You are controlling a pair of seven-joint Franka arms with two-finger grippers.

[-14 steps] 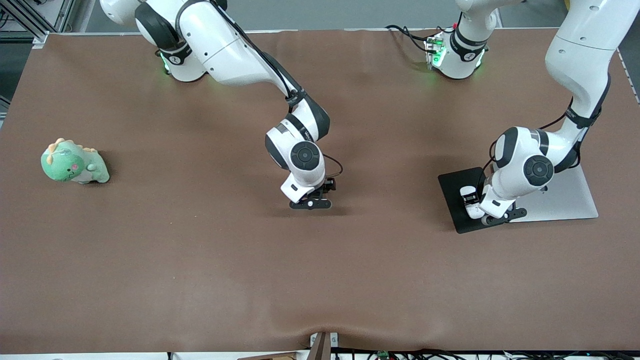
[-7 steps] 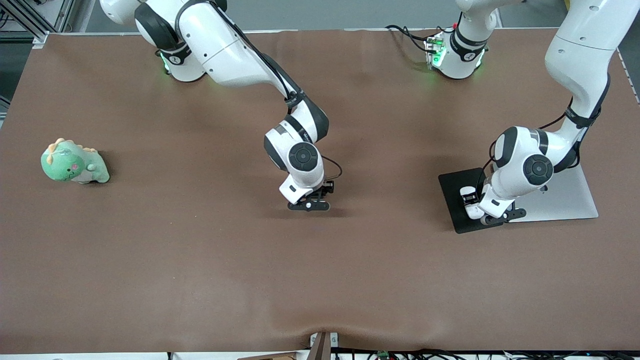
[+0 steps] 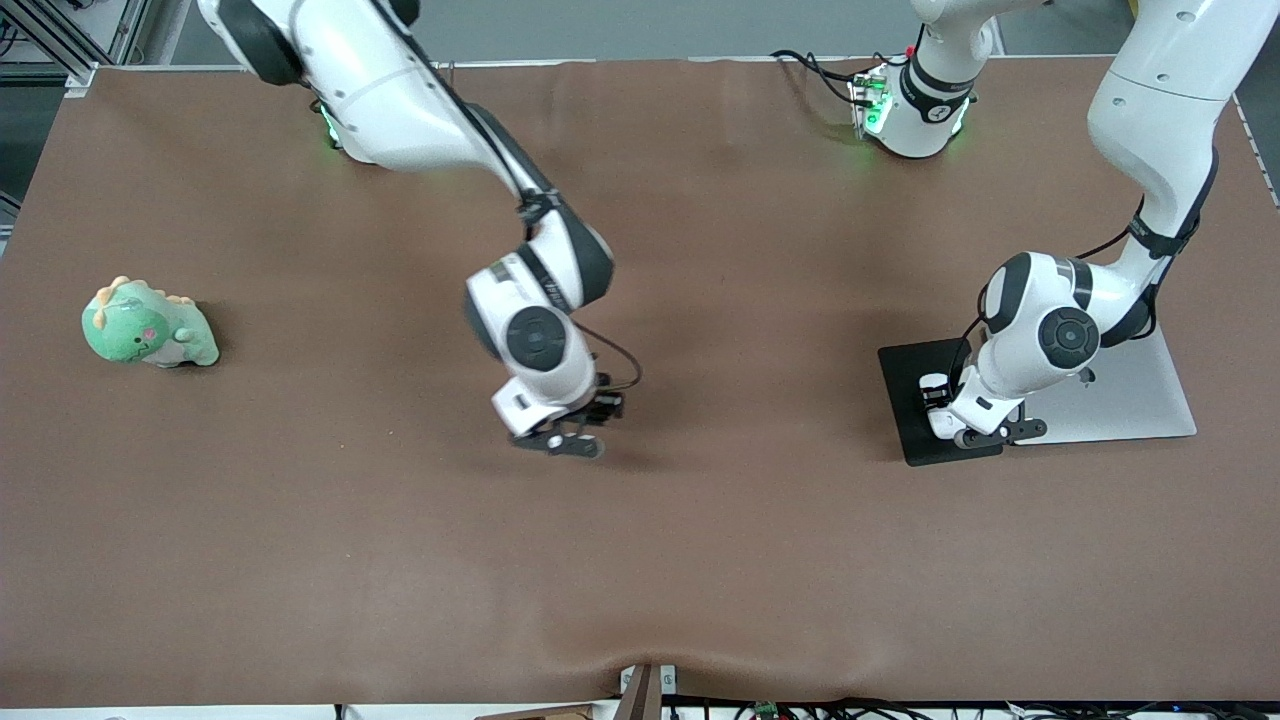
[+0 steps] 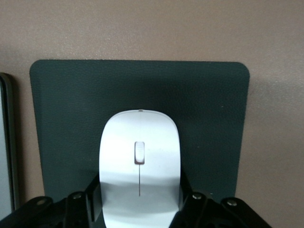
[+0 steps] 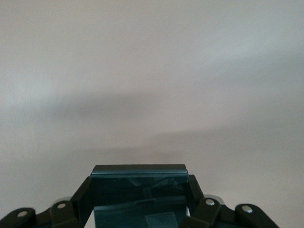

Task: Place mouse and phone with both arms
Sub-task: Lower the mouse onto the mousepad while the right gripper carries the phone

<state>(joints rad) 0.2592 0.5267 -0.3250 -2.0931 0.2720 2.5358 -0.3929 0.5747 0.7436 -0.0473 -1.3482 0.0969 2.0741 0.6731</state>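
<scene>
My left gripper (image 3: 948,418) is shut on the white mouse (image 4: 139,142), its fingers (image 4: 95,197) pressed to the mouse's sides. It holds the mouse low over the black mouse pad (image 4: 209,118); I cannot tell whether the mouse touches it. In the front view a white part of the mouse (image 3: 937,420) shows beside the hand, over the pad (image 3: 905,380). My right gripper (image 3: 565,440) is shut on the black phone (image 5: 138,178), over bare brown table near the middle. The phone is hidden under the hand in the front view.
A closed silver laptop (image 3: 1130,400) lies beside the mouse pad toward the left arm's end; its edge shows in the left wrist view (image 4: 4,142). A green dinosaur plush (image 3: 148,325) sits toward the right arm's end. Cables lie by the left arm's base (image 3: 820,70).
My right gripper has moved with the phone toward the right arm's end and toward the front camera's side. My left gripper has stayed still over the pad with the mouse.
</scene>
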